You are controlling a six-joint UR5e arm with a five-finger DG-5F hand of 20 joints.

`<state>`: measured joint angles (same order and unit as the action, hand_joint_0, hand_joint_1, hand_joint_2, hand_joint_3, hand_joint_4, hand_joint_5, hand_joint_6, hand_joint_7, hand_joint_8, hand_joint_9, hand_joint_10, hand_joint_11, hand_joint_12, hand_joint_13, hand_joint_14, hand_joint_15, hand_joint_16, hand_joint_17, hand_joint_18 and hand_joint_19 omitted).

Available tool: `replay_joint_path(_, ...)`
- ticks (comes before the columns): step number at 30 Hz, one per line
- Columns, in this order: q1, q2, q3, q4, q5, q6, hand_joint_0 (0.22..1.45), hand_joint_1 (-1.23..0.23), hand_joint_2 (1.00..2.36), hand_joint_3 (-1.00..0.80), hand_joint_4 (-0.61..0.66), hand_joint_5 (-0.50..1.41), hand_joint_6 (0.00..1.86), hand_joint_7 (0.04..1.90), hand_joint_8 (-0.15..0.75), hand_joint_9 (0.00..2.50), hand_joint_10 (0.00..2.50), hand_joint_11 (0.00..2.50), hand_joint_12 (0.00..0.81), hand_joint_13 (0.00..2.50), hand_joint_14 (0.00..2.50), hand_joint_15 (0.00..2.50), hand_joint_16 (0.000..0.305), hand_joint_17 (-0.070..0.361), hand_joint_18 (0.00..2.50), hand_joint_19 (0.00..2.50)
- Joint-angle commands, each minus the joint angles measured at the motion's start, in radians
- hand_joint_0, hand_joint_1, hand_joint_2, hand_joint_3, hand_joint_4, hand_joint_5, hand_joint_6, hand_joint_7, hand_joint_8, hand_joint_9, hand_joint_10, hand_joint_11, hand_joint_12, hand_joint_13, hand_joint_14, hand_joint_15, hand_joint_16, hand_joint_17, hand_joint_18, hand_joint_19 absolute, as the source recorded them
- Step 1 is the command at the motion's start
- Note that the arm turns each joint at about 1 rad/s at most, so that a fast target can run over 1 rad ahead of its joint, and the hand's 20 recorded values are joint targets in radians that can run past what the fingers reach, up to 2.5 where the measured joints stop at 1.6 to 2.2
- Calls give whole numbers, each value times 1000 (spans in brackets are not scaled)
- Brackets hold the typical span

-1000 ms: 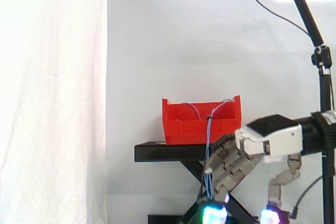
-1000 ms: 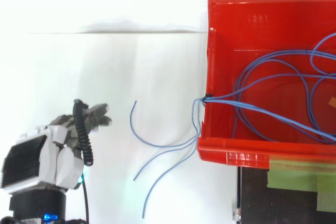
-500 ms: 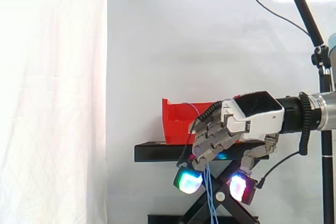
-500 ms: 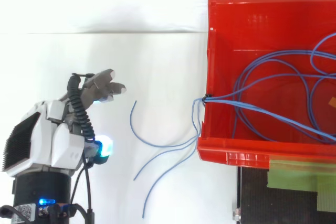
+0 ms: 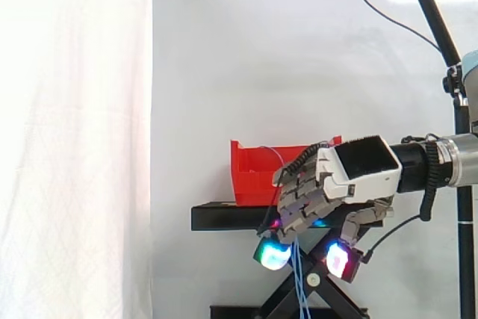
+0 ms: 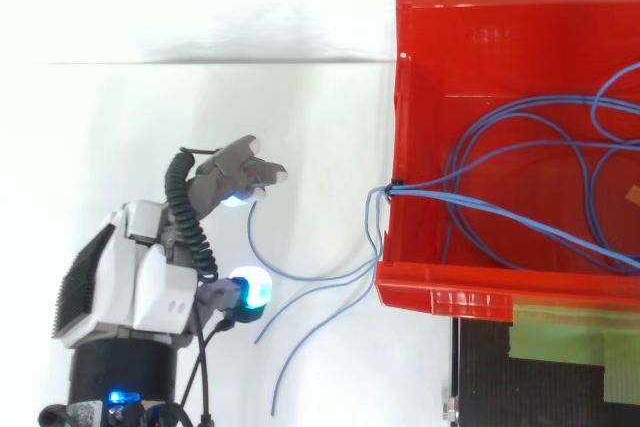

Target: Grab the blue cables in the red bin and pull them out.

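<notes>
Several thin blue cables (image 6: 520,147) loop inside the red bin (image 6: 480,27). They cross its left wall at a black tie, and their loose ends (image 6: 310,292) trail out to the left. In the side view the ends (image 5: 299,282) hang down in front of the black stand (image 5: 224,217) that carries the red bin (image 5: 250,177). My hand (image 6: 145,272) is open beside those ends, with fingers (image 6: 245,169) and thumb spread. One cable end lies between them in the top view, ungripped. In the side view my hand (image 5: 351,177) hovers at the stand's height, its fingers hanging loosely down.
A camera on a black pole (image 5: 455,80) stands at the right edge of the side view. A white curtain (image 5: 75,140) hangs at the left. Green tape (image 6: 560,332) marks the stand below the bin. The stand's scissor legs (image 5: 328,300) lie under my hand.
My hand has risen a little and moved toward the bin, bringing its fingers next to the loose cable ends. The cables have not moved.
</notes>
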<state>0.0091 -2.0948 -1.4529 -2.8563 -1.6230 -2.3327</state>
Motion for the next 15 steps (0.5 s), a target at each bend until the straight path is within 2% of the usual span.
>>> replay_joint_path(1, -12, -1, 5, -18, 0, -35, 763, -1019, 1000, -1000, -77, 595, 12, 482, 195, 650, 22, 1035, 332, 538, 19, 531, 43, 96, 379, 432)
replay_joint_path(4, -20, 1, 42, -64, -3, -56, 762, -1020, 1000, -1000, -75, 593, 12, 482, 193, 647, 24, 1034, 332, 537, 21, 531, 43, 96, 379, 435)
replay_joint_path(6, -26, -1, 92, -150, 0, -83, 762, -1022, 1000, -1000, -81, 589, 13, 481, 194, 649, 22, 1032, 333, 537, 20, 536, 43, 96, 378, 424)
replay_joint_path(7, -26, -1, 92, -150, 0, -83, 762, -1021, 1000, -1000, -80, 588, 13, 480, 194, 649, 22, 1032, 333, 536, 19, 535, 43, 96, 377, 430)
replay_joint_path(8, -29, 1, 111, -204, 0, -107, 762, -1021, 1000, -1000, -76, 588, 12, 481, 192, 648, 22, 1032, 332, 536, 21, 531, 43, 96, 377, 432)
replay_joint_path(11, -32, 1, 115, -225, 0, -122, 761, -1022, 1000, -1000, -75, 585, 12, 480, 190, 647, 22, 1035, 333, 534, 21, 535, 43, 96, 377, 432)
replay_joint_path(15, -43, 1, 117, -221, 0, -133, 760, -1021, 1000, -1000, -66, 586, 12, 480, 195, 647, 21, 1024, 333, 533, 21, 535, 43, 96, 377, 431)
